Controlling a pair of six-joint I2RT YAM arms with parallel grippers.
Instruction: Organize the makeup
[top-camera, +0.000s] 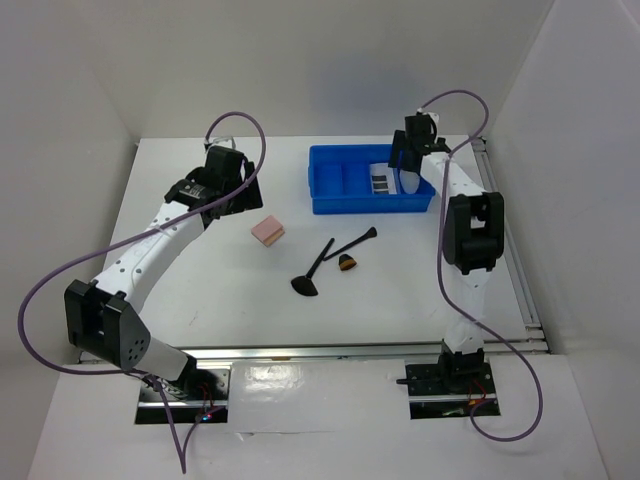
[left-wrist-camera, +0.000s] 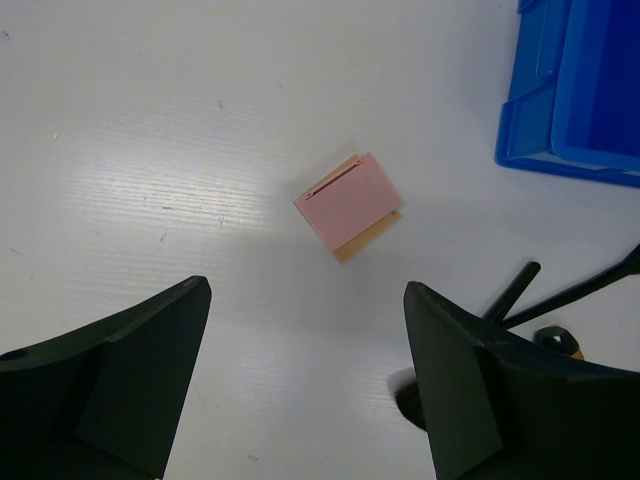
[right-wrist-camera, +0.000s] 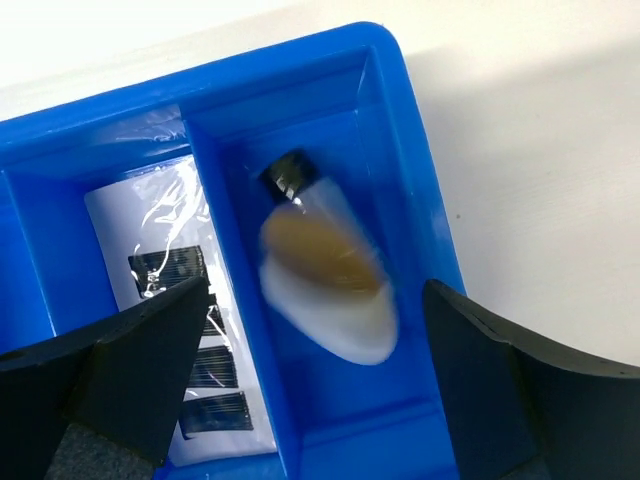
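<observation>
White arms (top-camera: 165, 240), black joints (top-camera: 475, 235), purple cables (top-camera: 24, 325), black hands (left-wrist-camera: 307, 288) (right-wrist-camera: 315, 290)

Seen from above, I have a flat, matte white table top (top-camera: 200, 300) enclosed on three sides by plain white wall panels: a back panel (top-camera: 330, 60), a left panel (top-camera: 50, 150) and a right panel (top-camera: 585, 150). A silver metal rail (top-camera: 330, 352) runs along the table's near edge, and a second silver rail (top-camera: 522, 280) lines its right edge. In front of the near rail lies a glossy white board (top-camera: 320, 410) that mirrors the light. My left wrist view shows fine grain, small dark specks and a soft patch of glare (left-wrist-camera: 180, 190) on the table.
</observation>
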